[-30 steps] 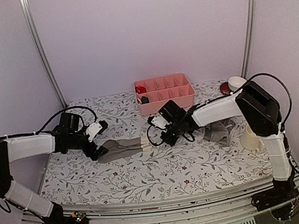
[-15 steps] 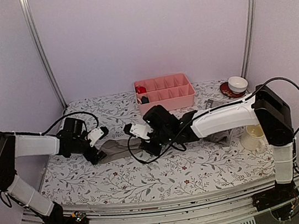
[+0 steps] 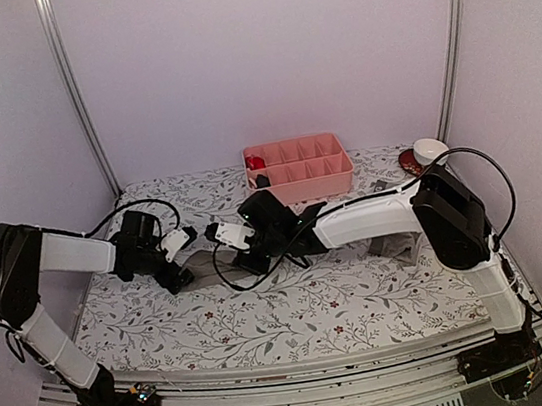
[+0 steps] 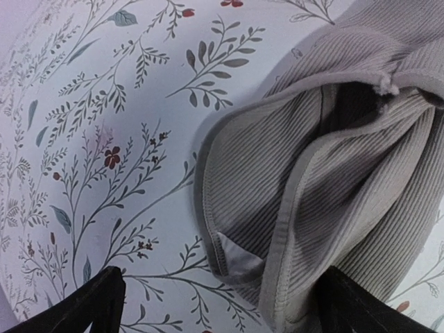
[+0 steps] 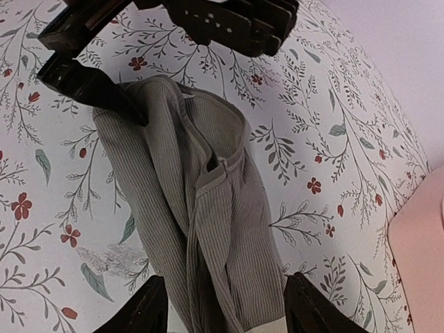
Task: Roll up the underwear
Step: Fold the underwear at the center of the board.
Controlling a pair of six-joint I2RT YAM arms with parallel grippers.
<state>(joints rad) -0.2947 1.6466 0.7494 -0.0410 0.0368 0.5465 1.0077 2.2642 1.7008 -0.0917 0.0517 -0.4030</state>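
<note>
A table (image 3: 296, 310) under a cloth printed with leafy sprigs and small red flowers stands inside pale lilac walls, with a pink tray (image 3: 302, 191) at its back edge. The briefs (image 3: 199, 269) lie bunched into a long, loosely folded strip on the left half of the table, in front of the tray and well apart from it, stretched between the two grippers. The left gripper (image 3: 174, 269) is low over the strip's left end. In its wrist view the fingers are spread wide, one on each side of the ribbed grey cloth, which lies slack on the table with a seam and a small pale tag turned up. The right arm reaches far across the table, and the right gripper (image 3: 234, 257) sits at the strip's other end. Its fingers are parted too, with the cloth lying between them and not pinched. In that wrist view the left gripper's dark fingers show at the far end of the strip. A second grey garment (image 3: 398, 246) lies to the right, partly hidden under the right arm.
</note>
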